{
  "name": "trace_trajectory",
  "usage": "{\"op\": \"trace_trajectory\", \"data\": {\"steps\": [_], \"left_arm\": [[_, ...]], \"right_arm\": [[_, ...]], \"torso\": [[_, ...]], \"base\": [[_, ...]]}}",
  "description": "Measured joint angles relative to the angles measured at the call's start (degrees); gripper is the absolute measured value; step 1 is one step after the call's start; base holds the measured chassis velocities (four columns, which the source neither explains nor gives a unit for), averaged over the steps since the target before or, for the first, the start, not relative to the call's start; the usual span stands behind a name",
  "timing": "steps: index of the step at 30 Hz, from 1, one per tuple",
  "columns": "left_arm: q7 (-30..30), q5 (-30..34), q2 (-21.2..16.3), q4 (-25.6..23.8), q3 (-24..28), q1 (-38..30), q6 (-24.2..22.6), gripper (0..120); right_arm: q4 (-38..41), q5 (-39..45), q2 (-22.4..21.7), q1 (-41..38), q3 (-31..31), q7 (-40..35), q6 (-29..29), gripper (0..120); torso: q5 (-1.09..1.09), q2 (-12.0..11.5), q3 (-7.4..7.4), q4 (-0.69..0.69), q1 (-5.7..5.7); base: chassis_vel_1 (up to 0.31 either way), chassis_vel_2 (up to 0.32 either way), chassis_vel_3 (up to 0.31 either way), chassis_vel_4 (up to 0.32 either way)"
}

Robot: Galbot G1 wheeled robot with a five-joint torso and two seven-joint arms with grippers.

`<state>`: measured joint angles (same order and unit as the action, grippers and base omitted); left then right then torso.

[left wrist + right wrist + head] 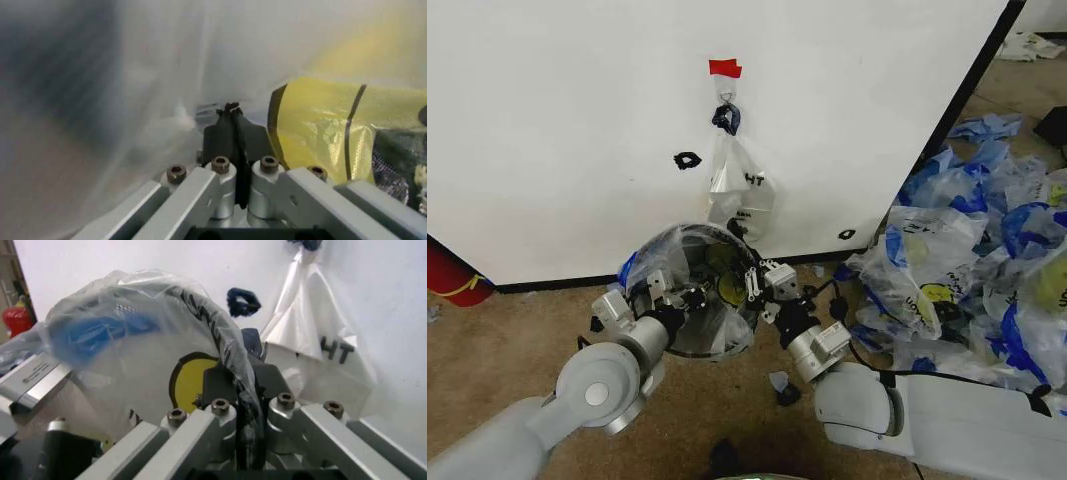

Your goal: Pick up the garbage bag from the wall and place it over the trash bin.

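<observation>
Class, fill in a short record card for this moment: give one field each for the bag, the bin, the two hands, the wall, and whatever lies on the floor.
garbage bag: stretched over the bin's mouth, smiley print showing
trash bin: round, black, tipped toward the camera, on the floor by the wall
left hand: shut, down in the bag inside the bin's mouth
right hand: shut on the bag at the right rim
wall: white; red tape above a hook holding a clear bag
floor, right: pile of blue-and-white bags
</observation>
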<state>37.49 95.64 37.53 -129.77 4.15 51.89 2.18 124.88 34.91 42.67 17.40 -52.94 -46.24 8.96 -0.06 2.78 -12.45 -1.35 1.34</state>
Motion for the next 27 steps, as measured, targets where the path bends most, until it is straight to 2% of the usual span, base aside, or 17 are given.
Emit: {"op": "trace_trajectory", "data": {"steps": [8, 27], "left_arm": [[1.78, 2.86, 0.99, 0.12, 0.70, -1.42, -0.08, 0], [3.17, 3.20, 5.58, 8.96, 7.02, -8.66, 0.24, 0]], "right_arm": [[0.26, -0.02, -0.48, -1.93, -2.02, -0.01, -1.03, 0], [1.36, -0.66, -1.08, -2.76, -4.10, 0.49, -1.74, 0]], "torso": [[0.01, 0.00, 0.00, 0.00, 0.00], [0.01, 0.00, 0.00, 0.00, 0.00]], "base": [[0.000, 0.000, 0.000, 0.000], [0.000, 0.000, 0.000, 0.000]]}}
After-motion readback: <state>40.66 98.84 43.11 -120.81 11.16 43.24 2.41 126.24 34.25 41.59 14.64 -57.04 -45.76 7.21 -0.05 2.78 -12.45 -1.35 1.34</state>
